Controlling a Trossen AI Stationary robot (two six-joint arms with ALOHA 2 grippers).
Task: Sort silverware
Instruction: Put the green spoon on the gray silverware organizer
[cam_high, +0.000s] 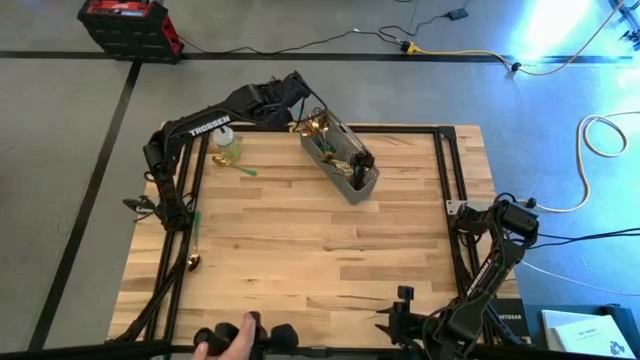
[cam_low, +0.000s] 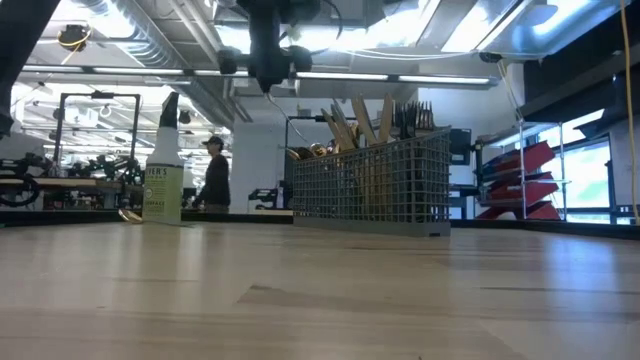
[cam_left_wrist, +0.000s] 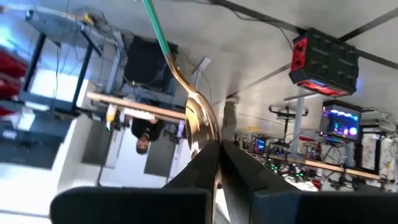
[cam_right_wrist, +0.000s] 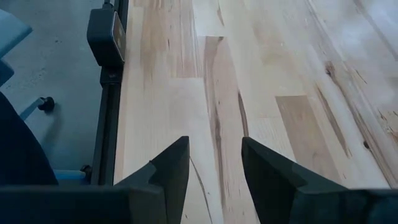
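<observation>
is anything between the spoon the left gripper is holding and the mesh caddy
Nothing visible does. The left gripper is shut on a gold spoon with a green handle, raised near the table's far edge beside the caddy. The spray bottle stands on the other side, away from the caddy. How full the caddy's near end is cannot be told.

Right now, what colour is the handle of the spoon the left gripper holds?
Green, above a shiny gold bowl; the spoon shows best in the left wrist view, clamped in the left gripper.

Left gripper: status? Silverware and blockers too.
Left gripper shut on green-handled gold spoon, up by caddy. Right gripper open, parked at table's near right, empty. Two pieces loose on table; spray bottle close to left arm.
</observation>
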